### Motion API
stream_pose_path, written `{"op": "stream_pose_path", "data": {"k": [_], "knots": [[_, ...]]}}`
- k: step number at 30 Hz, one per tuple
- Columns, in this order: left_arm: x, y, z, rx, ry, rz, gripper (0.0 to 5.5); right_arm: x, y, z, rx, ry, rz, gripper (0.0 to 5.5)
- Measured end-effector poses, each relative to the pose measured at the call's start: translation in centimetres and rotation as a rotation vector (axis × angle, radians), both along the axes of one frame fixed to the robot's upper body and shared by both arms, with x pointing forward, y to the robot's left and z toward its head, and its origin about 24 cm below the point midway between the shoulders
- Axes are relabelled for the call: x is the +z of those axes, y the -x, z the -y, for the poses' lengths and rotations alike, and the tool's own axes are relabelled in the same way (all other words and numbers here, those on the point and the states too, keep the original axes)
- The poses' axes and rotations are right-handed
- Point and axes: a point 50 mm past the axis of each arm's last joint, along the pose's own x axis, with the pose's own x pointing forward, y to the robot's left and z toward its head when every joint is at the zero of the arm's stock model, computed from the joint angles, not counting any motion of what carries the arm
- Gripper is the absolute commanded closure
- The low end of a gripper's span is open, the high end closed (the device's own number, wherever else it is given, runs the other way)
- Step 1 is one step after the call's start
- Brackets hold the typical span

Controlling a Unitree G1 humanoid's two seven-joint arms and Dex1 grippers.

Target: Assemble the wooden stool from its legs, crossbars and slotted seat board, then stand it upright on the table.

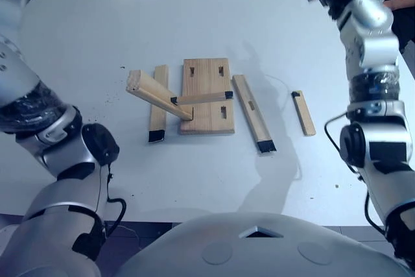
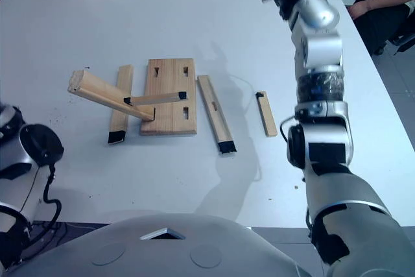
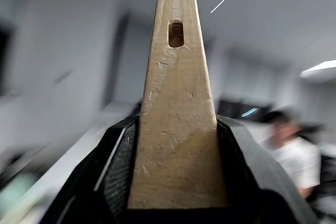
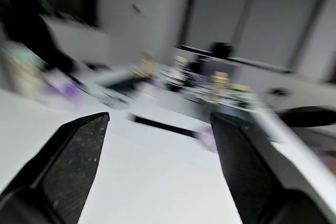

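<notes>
Stool, part-built. Seat board [image 1: 206,77] lay flat at mid-table [image 1: 78,43], slots up. One slanted leg [image 1: 152,93] leaned out of a near slot, apparently not seated square, with a long crossbar [image 1: 206,97] joined to it and reaching out above the board. A left loose leg [image 1: 157,116] and a right loose leg [image 1: 250,109] lay flat beside the board's long edges. A short crossbar [image 1: 303,113] lay apart to the right. Left gripper [image 3: 176,129] pinched a fourth leg [image 3: 176,77] in the air. Right gripper [image 4: 157,129] was spread, holding nothing. Outstanding, by judgement: most joints, then righting.
</notes>
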Motion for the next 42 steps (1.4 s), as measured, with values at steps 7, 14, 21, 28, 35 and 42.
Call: {"op": "stream_pose_path", "data": {"k": [7, 14, 21, 28, 35, 42], "knots": [[-0.3, 4.0, 4.5, -0.540, -0.241, 0.118, 3.48, 7.5, 5.1, -3.8, 0.868, -0.375, 0.031, 1.99], [-2.9, 5.0, 5.0, -0.751, -0.342, 0.016, 3.48, 10.0, 8.6, -3.1, 1.179, -0.239, 0.123, 1.99], [-5.0, 5.1, 4.5, -0.816, -0.353, -0.050, 3.48, 10.9, 10.5, -3.6, 1.279, -0.160, 0.178, 1.99], [-6.4, 4.5, 4.8, -0.821, -0.379, -0.102, 3.48, 11.2, 11.2, -3.4, 1.321, -0.190, 0.166, 1.99], [-6.6, 4.5, 5.6, -0.842, -0.394, -0.102, 3.48, 10.9, 10.5, -2.8, 1.313, -0.262, 0.100, 2.17], [-6.6, 4.4, 5.7, -0.825, -0.387, -0.103, 3.48, 11.0, 10.5, -2.4, 1.305, -0.262, 0.103, 3.23]]}}
